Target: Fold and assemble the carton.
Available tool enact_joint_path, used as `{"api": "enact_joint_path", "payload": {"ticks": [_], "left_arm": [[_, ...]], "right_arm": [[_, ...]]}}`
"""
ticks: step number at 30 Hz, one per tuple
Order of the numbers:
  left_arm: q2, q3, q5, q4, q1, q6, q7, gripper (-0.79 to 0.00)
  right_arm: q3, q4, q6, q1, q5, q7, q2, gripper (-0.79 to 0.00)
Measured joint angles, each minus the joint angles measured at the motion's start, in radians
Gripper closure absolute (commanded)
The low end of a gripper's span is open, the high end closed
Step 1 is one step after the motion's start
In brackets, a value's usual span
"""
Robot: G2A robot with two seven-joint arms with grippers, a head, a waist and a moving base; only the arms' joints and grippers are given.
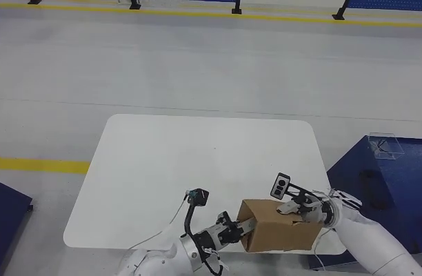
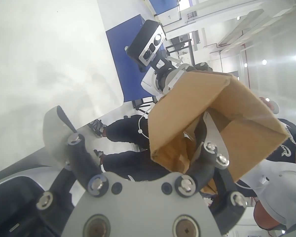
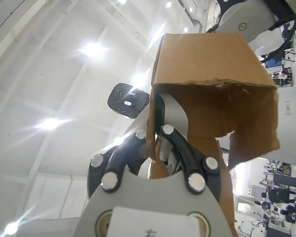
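We're on the carton point(image 1: 280, 226) now, and it hangs between the two pincers, just at the near edge of the white table point(image 1: 197, 159). We see the right pincer point(image 3: 154, 127) clamped on one side wall at the carton's open end. One finger point(image 3: 174, 110) sits inside the wall, its partner outside, with the cardboard pinched between them. The rest of the box stands straight ahead of that pincer, its brown panels squared up and one torn edge facing us. At the opposite end we have the left pincer point(image 2: 133, 114) spread wide apart. One of its fingers point(image 2: 213, 130) reaches into the carton's open mouth among the inner flaps, while the other stands well clear outside, over the table. So the box sits off to that one finger's side of the left pincer, not centred in its gap
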Motion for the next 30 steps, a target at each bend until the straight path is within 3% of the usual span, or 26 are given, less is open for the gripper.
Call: {"api": "enact_joint_path", "payload": {"ticks": [5, 13, 18, 30], "left_arm": [[0.003, -0.027, -0.013, -0.028, 0.022, -0.010, 0.022, -0.785], [0.024, -0.167, -0.097, -0.140, 0.161, -0.089, 0.062, -0.785], [0.033, -0.237, -0.149, -0.147, 0.241, -0.182, 0.105, -0.785], [0.033, -0.243, -0.154, -0.142, 0.248, -0.192, 0.111, -0.785]], "right_arm": [[0.007, 0.031, 0.000, 0.014, 0.029, 0.000, 0.006, 0.000], [-0.025, 0.059, 0.000, 0.023, 0.042, 0.000, 0.015, 0.000], [-0.024, 0.059, 0.000, 0.023, 0.042, 0.000, 0.015, 0.000], [-0.022, 0.058, -0.001, 0.022, 0.041, -0.002, 0.014, 0.000]]}}
